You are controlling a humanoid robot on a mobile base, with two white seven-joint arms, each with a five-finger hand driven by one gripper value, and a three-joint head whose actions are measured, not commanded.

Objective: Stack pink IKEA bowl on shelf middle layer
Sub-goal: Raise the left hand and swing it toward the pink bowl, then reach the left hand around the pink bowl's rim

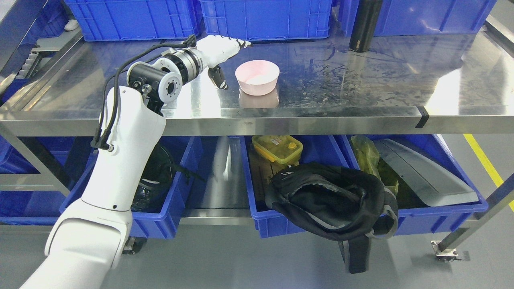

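A pink bowl stands upright on the steel shelf, near its front edge and left of the middle. My left hand reaches over the shelf just left of the bowl, a short gap away. Its fingers are stretched out to the right and its thumb hangs down; it holds nothing. My right arm is out of view.
Blue crates line the back of the shelf, with a black bottle at the back right. Below, blue bins hold a yellow box, a black bag and a grey panel.
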